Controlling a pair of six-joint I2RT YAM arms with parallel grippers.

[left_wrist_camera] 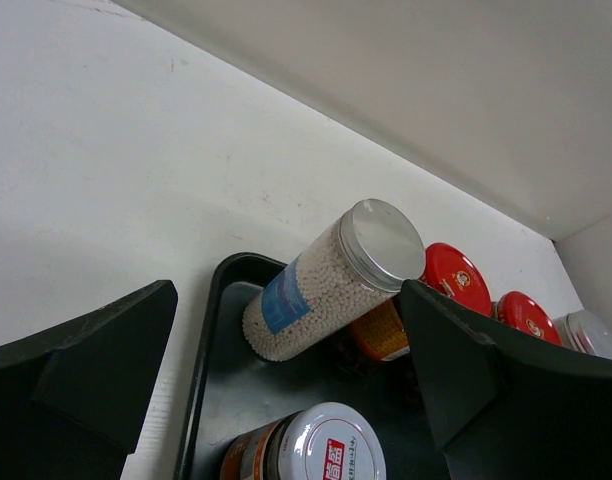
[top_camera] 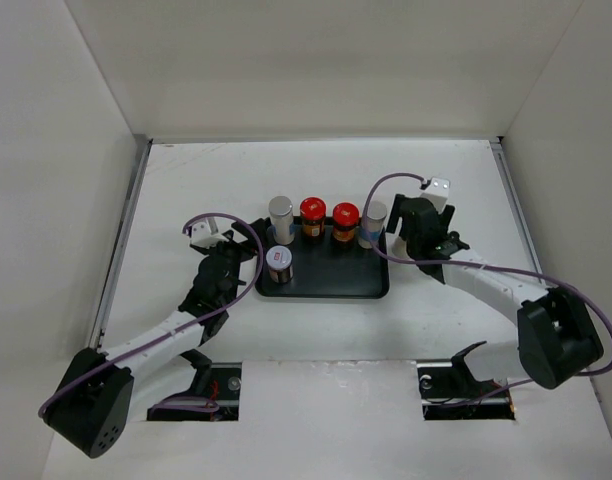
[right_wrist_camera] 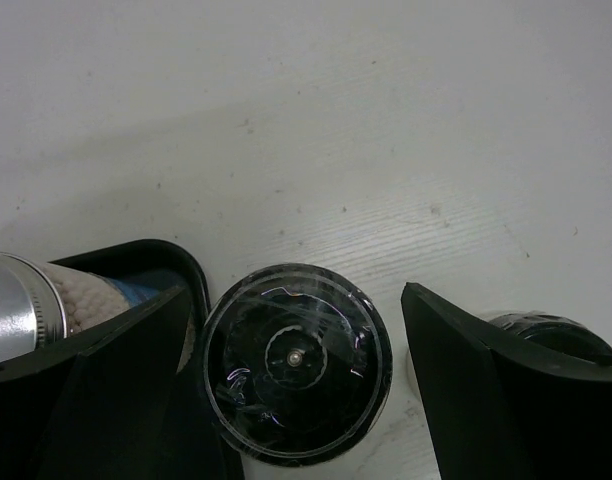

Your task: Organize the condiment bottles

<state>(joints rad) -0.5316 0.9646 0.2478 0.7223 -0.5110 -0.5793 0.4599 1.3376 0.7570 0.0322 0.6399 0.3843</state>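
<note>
Tray (top_camera: 326,290): five condiment bottles (top_camera: 312,215) aboard. Outstanding, on the surface (right_wrist_camera: 386,120) just beside it: dark-lidded jar (right_wrist_camera: 294,360) between my right fingers (top_camera: 418,222), spread, ungripped; second jar (right_wrist_camera: 546,335) alongside. Left fingers (top_camera: 229,252): released, empty.

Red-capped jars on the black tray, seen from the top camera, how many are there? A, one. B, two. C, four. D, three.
B: the left red-capped jar and the right red-capped jar stand side by side at the back of the black tray, and no other red cap shows.
</note>
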